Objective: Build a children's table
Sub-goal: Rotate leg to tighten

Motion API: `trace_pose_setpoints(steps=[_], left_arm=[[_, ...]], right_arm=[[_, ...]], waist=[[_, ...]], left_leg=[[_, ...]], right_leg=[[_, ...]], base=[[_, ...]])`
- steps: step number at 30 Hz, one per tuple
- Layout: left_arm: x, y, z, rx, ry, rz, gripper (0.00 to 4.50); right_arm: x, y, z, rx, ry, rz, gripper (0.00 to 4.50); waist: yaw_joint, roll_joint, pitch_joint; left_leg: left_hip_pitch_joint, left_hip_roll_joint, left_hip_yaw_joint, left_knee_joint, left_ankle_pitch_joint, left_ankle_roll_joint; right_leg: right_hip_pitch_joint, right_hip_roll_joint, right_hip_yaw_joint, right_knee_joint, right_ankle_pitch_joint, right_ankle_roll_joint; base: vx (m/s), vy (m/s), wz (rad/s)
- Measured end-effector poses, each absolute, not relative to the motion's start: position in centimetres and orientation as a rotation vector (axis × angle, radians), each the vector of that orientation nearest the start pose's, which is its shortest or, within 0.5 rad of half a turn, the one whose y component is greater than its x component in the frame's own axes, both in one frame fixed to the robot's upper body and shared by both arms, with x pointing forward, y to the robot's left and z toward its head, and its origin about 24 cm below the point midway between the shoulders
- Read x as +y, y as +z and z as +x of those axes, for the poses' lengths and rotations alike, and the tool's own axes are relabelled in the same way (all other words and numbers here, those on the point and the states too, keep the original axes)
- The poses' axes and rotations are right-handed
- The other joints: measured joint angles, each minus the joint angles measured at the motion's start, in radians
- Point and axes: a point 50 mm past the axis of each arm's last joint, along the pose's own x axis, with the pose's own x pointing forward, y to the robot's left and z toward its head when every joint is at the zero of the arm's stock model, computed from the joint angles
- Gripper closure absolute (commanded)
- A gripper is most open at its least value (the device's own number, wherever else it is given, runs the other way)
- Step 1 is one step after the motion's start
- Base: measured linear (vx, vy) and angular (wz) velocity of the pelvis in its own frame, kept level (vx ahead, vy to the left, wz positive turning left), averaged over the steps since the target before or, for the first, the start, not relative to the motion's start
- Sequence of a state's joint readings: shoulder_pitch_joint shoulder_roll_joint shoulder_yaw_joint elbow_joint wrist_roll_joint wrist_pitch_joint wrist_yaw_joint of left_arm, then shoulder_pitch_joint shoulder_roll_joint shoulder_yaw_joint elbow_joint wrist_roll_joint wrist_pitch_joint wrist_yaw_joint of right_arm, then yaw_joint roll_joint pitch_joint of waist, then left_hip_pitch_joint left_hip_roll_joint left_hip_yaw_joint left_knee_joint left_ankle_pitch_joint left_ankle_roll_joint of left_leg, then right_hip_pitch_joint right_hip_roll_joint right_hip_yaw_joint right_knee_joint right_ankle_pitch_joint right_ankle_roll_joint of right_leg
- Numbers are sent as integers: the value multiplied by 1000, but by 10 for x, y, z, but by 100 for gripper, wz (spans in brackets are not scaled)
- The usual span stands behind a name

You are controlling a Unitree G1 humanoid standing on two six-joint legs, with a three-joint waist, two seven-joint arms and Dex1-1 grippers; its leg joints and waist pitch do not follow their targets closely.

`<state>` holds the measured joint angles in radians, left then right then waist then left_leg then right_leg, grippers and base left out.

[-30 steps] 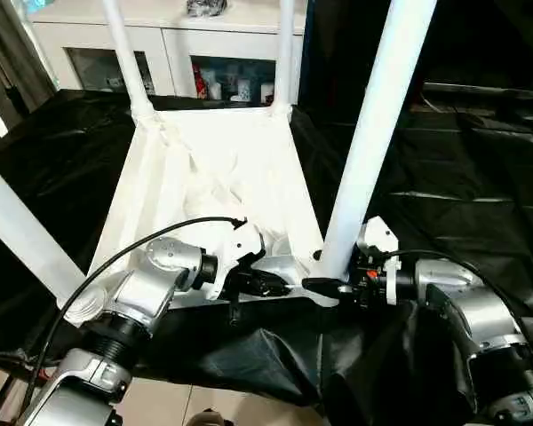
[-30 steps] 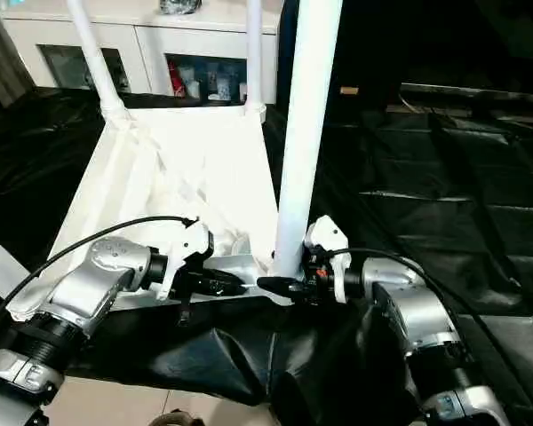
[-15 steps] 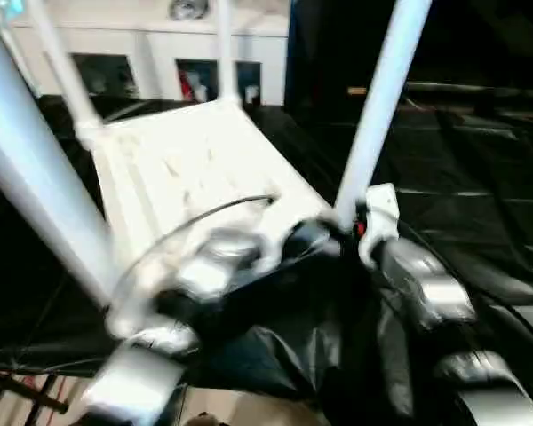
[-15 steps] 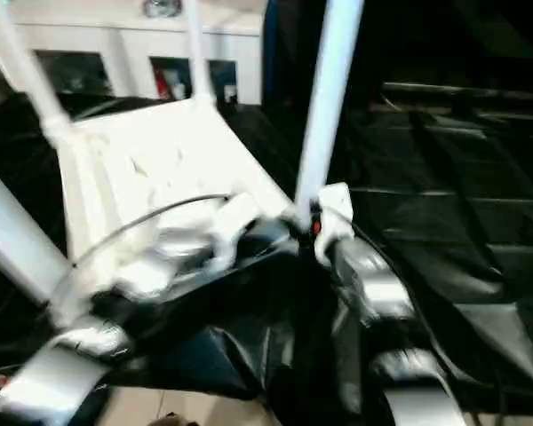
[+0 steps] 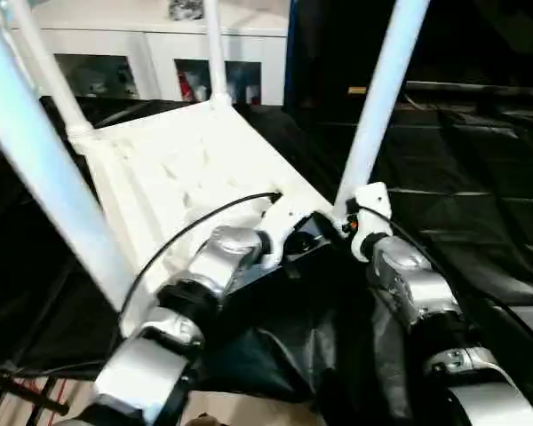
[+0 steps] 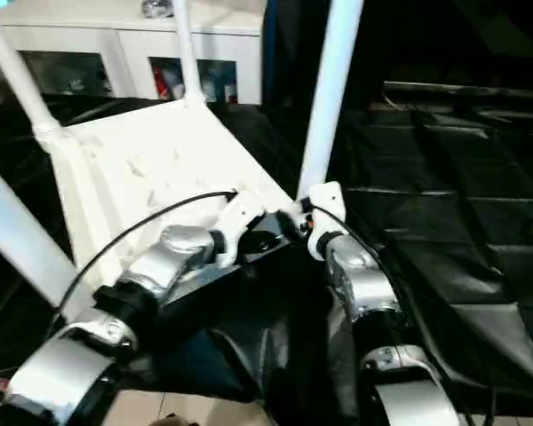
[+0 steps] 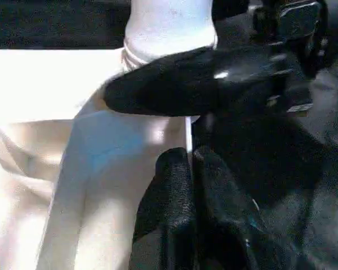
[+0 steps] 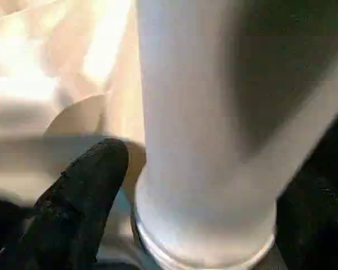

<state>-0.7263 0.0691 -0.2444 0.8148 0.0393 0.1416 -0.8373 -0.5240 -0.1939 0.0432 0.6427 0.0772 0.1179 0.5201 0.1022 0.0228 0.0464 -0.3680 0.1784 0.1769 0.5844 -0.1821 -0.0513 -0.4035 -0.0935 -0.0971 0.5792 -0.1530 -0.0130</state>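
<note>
Four white legs stand up from the upturned tabletop (image 5: 173, 169), which lies on the black-draped surface (image 5: 462, 177). In the left eye view, the near-right leg (image 5: 377, 106) rises from its corner socket just beyond the two wrists, the near-left leg (image 5: 44, 169) crosses the picture's left side, and the two far legs (image 5: 211, 49) stand at the far corners before a white cabinet (image 5: 151, 53). The left gripper (image 5: 315, 232) reaches in over the tabletop's near edge toward the near-right corner. The right gripper (image 5: 345, 222) sits at the foot of the near-right leg, its white wrist housing just beside the tube.

Seen from the right eye, the layout is the same: both silver forearms converge on the near-right leg (image 6: 330, 93), and a black cable (image 6: 151, 222) arcs over the left forearm.

Looking from the left wrist, the left fingers (image 7: 180, 197) are closed on the tabletop's thin rim, pointing at the corner socket (image 7: 101, 163). Just beyond them a black finger of the right gripper (image 7: 169, 90) lies across the base of the leg (image 7: 169, 22), where the tube meets its collar.

From the right wrist, the leg (image 8: 208, 112) stands close with its ringed collar at the socket. One right finger (image 8: 79, 197) lies beside the collar; whether these fingers pinch the leg or stand spread, I cannot tell.
</note>
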Motion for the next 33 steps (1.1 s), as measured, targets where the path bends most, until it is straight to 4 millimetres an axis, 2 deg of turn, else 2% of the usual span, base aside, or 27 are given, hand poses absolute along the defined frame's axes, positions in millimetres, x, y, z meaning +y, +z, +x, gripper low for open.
trace_pose_setpoints(steps=[9,13,14,15,17,18,24,28,31,33], left_arm=[[79,45,321,390,-1296,233,450],[90,45,313,399,-1369,239,450],[93,45,310,404,-1386,238,450],[94,45,309,407,-1398,241,450],[96,46,308,409,-1410,244,450],[98,46,306,408,-1420,245,450],[101,46,303,424,-1434,236,450],[101,46,302,425,-1437,232,450],[95,45,305,417,-1393,236,450],[85,45,312,415,-1332,247,450]], right_arm=[[-153,40,310,304,899,-163,64],[-158,43,299,327,1034,-179,64],[-160,44,297,332,1065,-181,91],[-161,45,295,338,1086,-181,97],[-161,46,295,340,1101,-180,97],[-161,47,294,342,1113,-181,117],[-160,47,291,351,1138,-154,169],[-160,48,289,356,1139,-147,175],[-158,46,291,364,1084,-131,177],[-159,43,299,366,976,-121,178]], waist=[[13,3,0],[24,2,1],[29,2,1],[32,2,1],[37,2,1],[40,2,1],[42,2,1],[43,2,1],[43,2,1],[38,2,1]], left_leg=[[0,0,0,1,0,0],[-1,1,0,1,0,0],[-1,0,0,1,0,0],[-1,1,0,1,0,0],[-1,1,0,2,0,0],[-1,1,0,1,0,0],[-1,1,0,1,0,0],[-1,1,0,1,0,0],[-1,0,0,2,0,0],[1,0,0,3,0,0]], right_leg=[[0,0,0,1,0,0],[0,0,0,1,0,0],[0,0,0,1,0,0],[0,0,0,1,0,0],[0,0,0,1,0,0],[0,0,0,1,0,0],[-1,0,0,0,0,0],[-1,0,0,0,-1,0],[0,0,0,0,0,0],[1,0,1,0,-1,2]], base=[[0,0,0],[0,0,0],[0,0,0],[0,0,0],[0,0,0],[0,0,0],[0,0,0],[0,0,0],[0,0,0],[0,0,0]])
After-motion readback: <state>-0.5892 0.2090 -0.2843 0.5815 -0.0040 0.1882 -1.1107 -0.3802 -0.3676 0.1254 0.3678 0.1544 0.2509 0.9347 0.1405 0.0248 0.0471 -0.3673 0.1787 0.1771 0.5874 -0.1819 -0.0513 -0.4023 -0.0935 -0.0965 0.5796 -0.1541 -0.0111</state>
